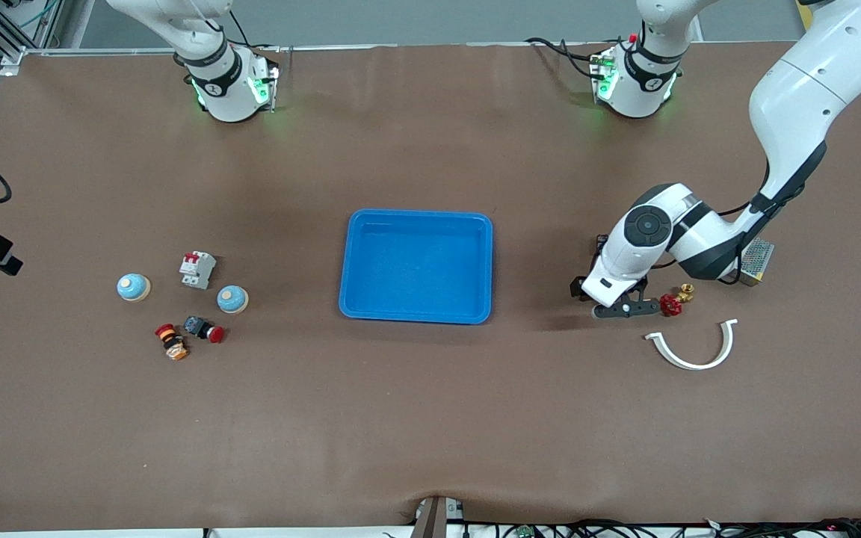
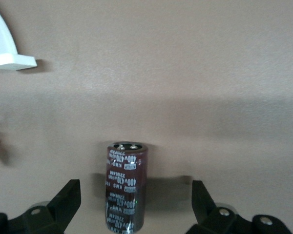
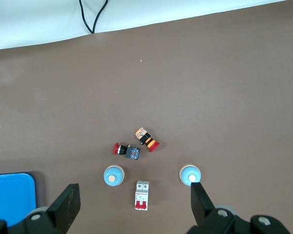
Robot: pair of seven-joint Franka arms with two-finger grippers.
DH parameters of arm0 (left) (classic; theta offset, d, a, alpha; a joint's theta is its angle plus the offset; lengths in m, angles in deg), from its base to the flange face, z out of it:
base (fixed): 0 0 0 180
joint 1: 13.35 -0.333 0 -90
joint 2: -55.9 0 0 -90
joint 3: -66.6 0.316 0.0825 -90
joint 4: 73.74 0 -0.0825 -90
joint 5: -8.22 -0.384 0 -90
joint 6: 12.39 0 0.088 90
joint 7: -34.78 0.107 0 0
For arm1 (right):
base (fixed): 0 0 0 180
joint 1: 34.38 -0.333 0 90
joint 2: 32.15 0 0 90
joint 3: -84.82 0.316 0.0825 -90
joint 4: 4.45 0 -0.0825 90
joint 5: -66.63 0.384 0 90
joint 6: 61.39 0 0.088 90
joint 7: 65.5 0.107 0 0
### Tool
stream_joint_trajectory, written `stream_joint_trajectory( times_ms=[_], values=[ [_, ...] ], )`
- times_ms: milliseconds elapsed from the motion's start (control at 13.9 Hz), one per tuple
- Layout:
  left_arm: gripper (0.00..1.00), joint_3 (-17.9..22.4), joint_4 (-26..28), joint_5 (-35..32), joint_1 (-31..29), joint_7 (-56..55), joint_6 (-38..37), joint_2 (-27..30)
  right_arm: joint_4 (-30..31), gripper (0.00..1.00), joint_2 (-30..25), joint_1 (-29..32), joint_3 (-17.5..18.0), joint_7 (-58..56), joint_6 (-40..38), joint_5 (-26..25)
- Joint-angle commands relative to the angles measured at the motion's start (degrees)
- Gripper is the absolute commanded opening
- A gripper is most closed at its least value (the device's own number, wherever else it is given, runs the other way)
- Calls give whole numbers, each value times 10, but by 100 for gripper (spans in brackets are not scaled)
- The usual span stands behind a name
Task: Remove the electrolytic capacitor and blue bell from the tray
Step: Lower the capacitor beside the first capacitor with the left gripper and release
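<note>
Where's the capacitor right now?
The capacitor lies on its side on the table between the open left gripper's fingers, untouched, at the left arm's end, beside the red valve; the front view hides it.

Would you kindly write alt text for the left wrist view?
A dark cylindrical capacitor lies on the brown table between the open fingers of the left gripper, apparently untouched by them. One end of a white curved piece shows at the corner.
</note>
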Motion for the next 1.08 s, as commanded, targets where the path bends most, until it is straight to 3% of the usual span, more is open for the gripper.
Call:
stream_joint_trajectory(
  times_ms=[0,216,576,1008],
  values=[
    [100,-7,-9,-2,-3,0,-57,14,-20,100,10,13,14,6,-5,-2],
    [100,-11,-40,41,-6,38,-93,16,-20,100,10,13,14,6,-4,-1],
    [100,-28,-158,165,-4,139,-212,18,-20,100,10,15,15,2,-4,-2],
    [100,-30,-217,196,-7,179,-259,22,-21,100,10,16,14,2,-4,-2]
  ],
)
